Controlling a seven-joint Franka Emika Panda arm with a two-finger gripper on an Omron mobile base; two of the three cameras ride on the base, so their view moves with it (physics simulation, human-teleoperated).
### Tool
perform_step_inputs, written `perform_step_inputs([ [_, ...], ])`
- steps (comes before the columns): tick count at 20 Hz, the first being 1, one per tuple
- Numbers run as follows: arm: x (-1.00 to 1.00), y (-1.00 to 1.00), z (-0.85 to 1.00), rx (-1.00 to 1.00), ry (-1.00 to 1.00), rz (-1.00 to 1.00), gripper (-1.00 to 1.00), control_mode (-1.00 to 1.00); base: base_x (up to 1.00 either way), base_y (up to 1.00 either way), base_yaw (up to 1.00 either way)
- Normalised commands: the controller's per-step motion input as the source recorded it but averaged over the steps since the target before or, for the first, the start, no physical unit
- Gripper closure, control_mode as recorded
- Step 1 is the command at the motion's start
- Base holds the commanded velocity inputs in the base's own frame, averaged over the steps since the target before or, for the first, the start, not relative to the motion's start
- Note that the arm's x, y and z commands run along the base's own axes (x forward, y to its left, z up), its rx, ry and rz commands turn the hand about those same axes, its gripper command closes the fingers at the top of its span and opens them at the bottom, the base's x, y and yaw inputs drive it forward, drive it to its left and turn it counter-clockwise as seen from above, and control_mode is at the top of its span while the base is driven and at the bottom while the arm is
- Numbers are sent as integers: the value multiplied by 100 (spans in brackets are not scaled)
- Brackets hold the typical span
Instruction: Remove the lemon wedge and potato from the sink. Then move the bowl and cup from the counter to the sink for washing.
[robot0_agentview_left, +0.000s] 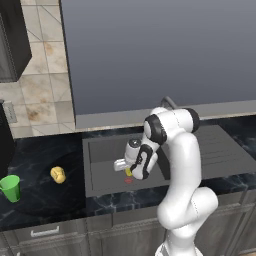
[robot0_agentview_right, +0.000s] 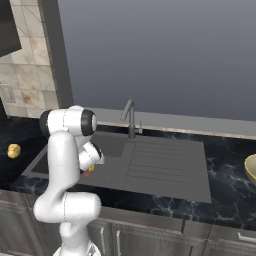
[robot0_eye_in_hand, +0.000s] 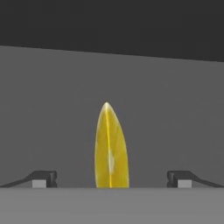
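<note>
Lemon wedge (robot0_eye_in_hand: 111, 151) is seen in the hand view lying on the grey sink floor, pointed end toward the top of the picture, centred between the two dark fingertips (robot0_eye_in_hand: 43, 178), which are spread wide apart and touch nothing. In the left base view a sliver of the wedge (robot0_agentview_left: 128, 171) is glimpsed just under the gripper (robot0_agentview_left: 124, 170), beside the red drain (robot0_agentview_left: 128, 180), toward the front edge of the sink (robot0_agentview_left: 105, 165) basin. From the right base view the wedge (robot0_agentview_right: 91, 168) is partly covered by the wrist, again next to the drain (robot0_agentview_right: 86, 175). The gripper (robot0_agentview_right: 92, 165) is lowered into the basin, nothing is clamped. Potato (robot0_agentview_left: 58, 174) is found on the dark counter (robot0_agentview_left: 40, 195), left of the sink's left edge, well apart from the basin; it is also seen at the far left of the right base view (robot0_agentview_right: 13, 150). Cup (robot0_agentview_left: 10, 188) is upright on the counter near its front-left edge, left of the potato and apart from it. Bowl (robot0_agentview_right: 251, 169) is cut off at the right edge of the right base view, resting on the counter beyond the right edge of the ribbed drainboard (robot0_agentview_right: 160, 162). Faucet (robot0_agentview_right: 129, 117) is fixed at the back edge of the sink.
</note>
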Motion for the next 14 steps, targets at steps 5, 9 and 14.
perform_step_inputs([
  [5,8,0,-12,0,0,0,-100,-100,0,0,0],
  [9,8,0,-10,0,0,0,-100,-100,0,0,0],
  [14,9,0,-11,0,0,0,-100,-100,0,0,0],
])
